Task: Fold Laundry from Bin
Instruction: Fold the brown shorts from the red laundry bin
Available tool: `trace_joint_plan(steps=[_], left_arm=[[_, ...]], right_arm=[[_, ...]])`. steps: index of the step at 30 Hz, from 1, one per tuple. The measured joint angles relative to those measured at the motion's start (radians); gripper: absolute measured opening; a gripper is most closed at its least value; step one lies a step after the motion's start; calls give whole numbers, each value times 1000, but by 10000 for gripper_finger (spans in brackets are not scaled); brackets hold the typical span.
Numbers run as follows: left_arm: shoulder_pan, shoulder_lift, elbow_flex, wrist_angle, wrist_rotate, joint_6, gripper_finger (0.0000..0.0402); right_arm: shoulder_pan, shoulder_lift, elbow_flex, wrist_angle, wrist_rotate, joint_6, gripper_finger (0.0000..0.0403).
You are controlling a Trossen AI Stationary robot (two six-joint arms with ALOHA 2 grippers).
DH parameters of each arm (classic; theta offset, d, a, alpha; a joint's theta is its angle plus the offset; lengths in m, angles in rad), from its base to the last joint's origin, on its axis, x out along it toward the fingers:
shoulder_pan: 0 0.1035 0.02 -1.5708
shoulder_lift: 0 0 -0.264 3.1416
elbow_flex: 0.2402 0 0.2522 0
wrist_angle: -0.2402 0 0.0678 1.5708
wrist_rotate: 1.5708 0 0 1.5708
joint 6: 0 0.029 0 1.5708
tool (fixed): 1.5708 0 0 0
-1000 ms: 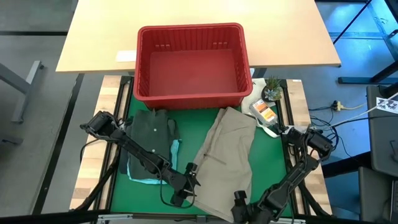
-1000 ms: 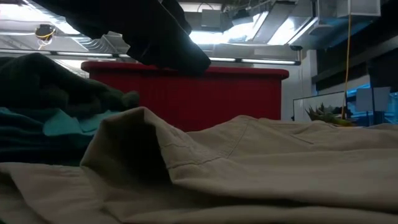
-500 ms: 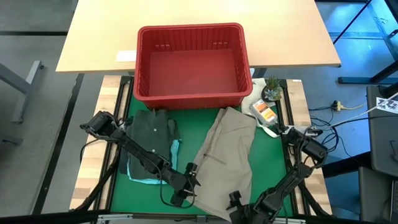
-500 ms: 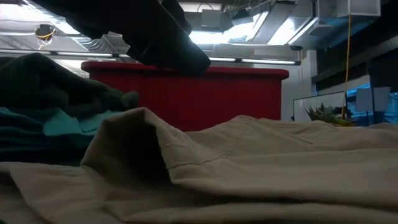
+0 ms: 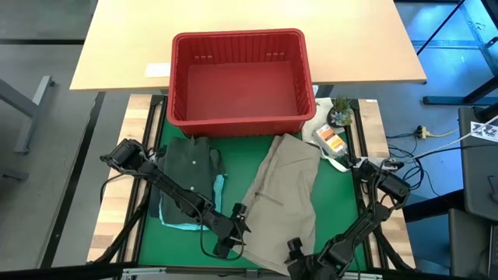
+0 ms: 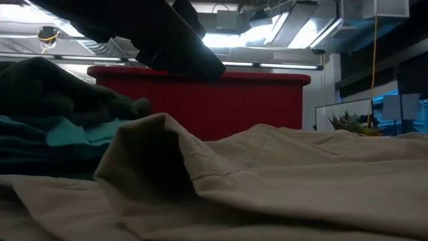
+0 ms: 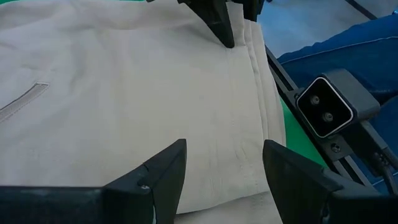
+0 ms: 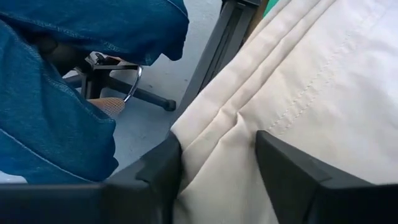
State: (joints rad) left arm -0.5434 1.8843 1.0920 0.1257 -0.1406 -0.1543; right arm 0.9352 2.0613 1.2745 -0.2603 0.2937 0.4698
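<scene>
The beige-tan garment lies flat on the green mat in front of the bin, its long axis running from the bin's right front corner down toward the mat's near edge. The bin looks empty, and the dark olive garment rests on the light teal one to the left of the beige piece.

Both grippers work at the beige garment's near hem, the end farthest from the bin. The right gripper straddles the folded hem with its fingers spread around the cloth, not yet pinching it. The left gripper hovers with its fingers spread over the same end, slightly nearer the bin.

A fold toward the bin would likely need both to close on this hem and carry it along the long axis.
</scene>
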Motion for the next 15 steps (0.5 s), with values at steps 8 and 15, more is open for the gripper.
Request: trace_joint_plan(steps=[8,15], left_arm=[[-17,1,0,0,58,116,206],[-63,6,0,-15,50,282,206]], right_arm=[[0,0,-1,3,-6,0,116],[0,1,-2,7,-6,0,91]])
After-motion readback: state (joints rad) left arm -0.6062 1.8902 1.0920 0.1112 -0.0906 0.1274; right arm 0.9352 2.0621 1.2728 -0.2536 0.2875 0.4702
